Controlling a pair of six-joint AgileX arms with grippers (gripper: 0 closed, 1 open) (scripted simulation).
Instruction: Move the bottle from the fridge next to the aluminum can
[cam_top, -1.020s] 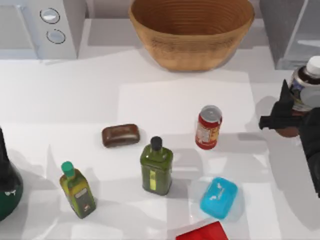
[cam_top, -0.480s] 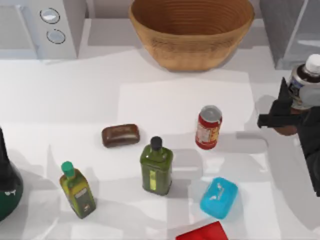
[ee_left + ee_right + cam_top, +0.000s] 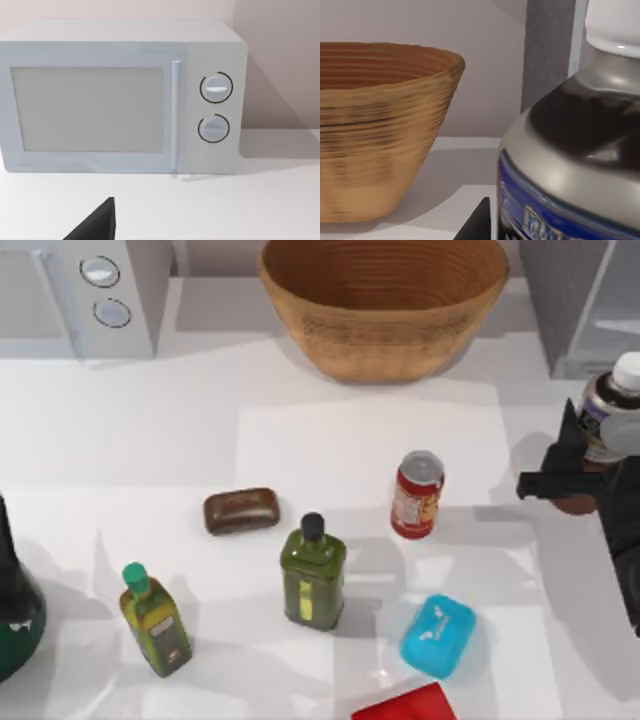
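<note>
Standing upright at the table's right edge, the bottle (image 3: pixel 606 410) sits inside the right gripper (image 3: pixel 578 475), whose jaws look clamped on it; the can (image 3: pixel 417 495) lies well to its left.

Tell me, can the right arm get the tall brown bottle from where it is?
Probably yes. The right gripper is already right against the bottle at the table's right edge, in front of the fridge, and nothing stands between them. Whether it is gripping is unclear.
</note>
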